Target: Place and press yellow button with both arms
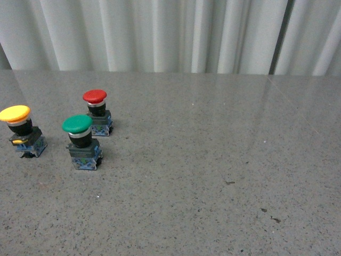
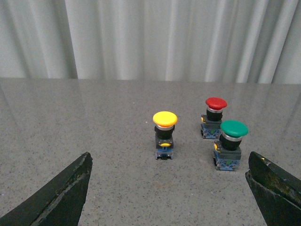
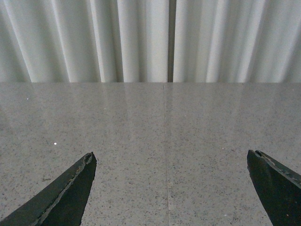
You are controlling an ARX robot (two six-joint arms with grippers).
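- On the table [image 1: 224, 160], far left: yellow button [image 1: 17, 129] upright, not grabbed yet.
- Left gripper [image 2: 170, 162] spread, aimed at it to grab.
- Right gripper [image 3: 170, 157] spread, w/ nothing.

The left fingers [image 2: 61, 200] and right fingers [image 3: 66, 200] are both spread wide.

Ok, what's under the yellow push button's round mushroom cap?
On the yellow push button, below its round cap: a silver collar, black body with a yellow mark, a blue base standing on the grey speckled table. The base's underside is hidden.
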